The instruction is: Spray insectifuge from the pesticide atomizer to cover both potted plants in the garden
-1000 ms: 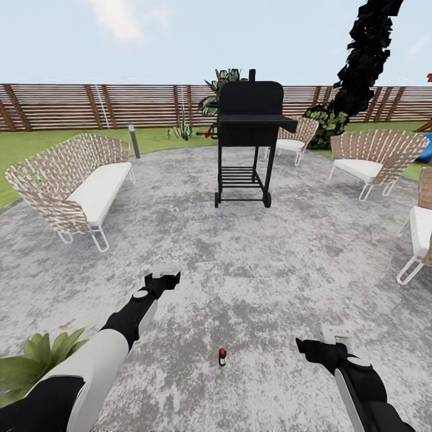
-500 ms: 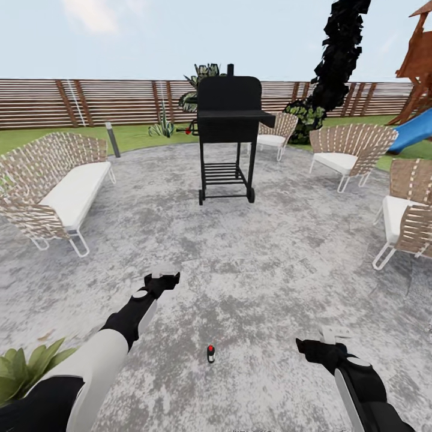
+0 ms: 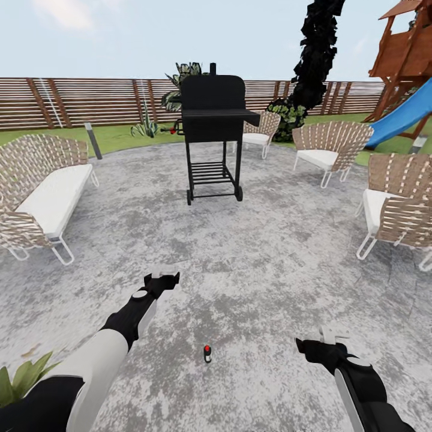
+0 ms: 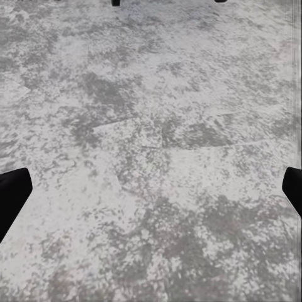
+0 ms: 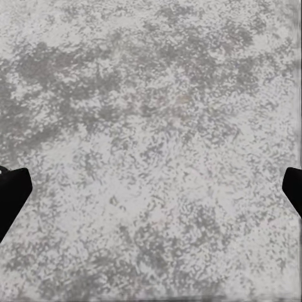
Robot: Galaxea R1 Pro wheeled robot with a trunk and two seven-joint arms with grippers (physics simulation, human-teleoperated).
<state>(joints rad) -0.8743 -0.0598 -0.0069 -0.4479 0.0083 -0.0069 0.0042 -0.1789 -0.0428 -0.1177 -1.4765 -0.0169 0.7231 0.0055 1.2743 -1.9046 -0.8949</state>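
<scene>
Looking down from the head camera, I see the pesticide atomizer (image 3: 207,354), a small dark bottle with a red top, standing upright on the grey mottled patio (image 3: 270,258). Taking that bottle as the landmark: my left gripper (image 3: 163,277) hangs ahead of it and to its left, my right gripper (image 3: 329,337) off to its right, both well apart from it and holding nothing. In each wrist view the fingers (image 4: 12,192) sit at opposite edges over bare paving, so both pairs are spread wide, ready for a grasp. Far beyond the bottle stands a black grill (image 3: 213,129), with woven chairs (image 3: 327,147) around the patio and a slatted fence (image 3: 90,99) behind. Green leaves (image 3: 21,378) poke in well left of the bottle, possibly a potted plant. I judge the pickup not yet begun.
</scene>
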